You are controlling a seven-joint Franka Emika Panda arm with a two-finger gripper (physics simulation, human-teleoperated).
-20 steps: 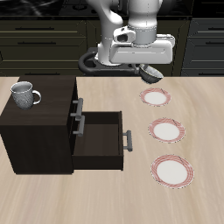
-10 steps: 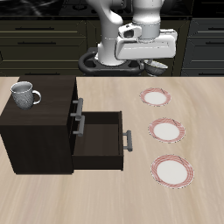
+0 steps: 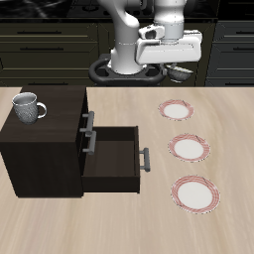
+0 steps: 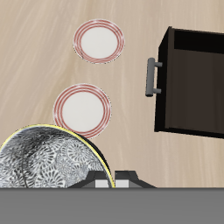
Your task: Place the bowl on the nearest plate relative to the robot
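My gripper (image 3: 177, 65) is shut on the rim of the small grey-white patterned bowl (image 3: 180, 72) and holds it tilted, high above the back of the table. The bowl fills the lower left part of the wrist view (image 4: 44, 164). Three alike white plates with pink-red striped rims lie in a row. The plate closest to the robot's base (image 3: 178, 110) lies below the bowl and a little nearer the table's front edge. The middle plate (image 3: 190, 149) and the front plate (image 3: 195, 193) follow. Two plates show in the wrist view (image 4: 82, 109) (image 4: 98, 40).
A dark cabinet (image 3: 45, 139) stands beside the plates with its lower drawer (image 3: 117, 159) pulled open, also seen in the wrist view (image 4: 188, 83). A grey handled mug (image 3: 29, 107) stands on the cabinet's top.
The gripper with the bowl has risen and drifted a little toward the back of the table. Plates, cabinet and mug have not moved.
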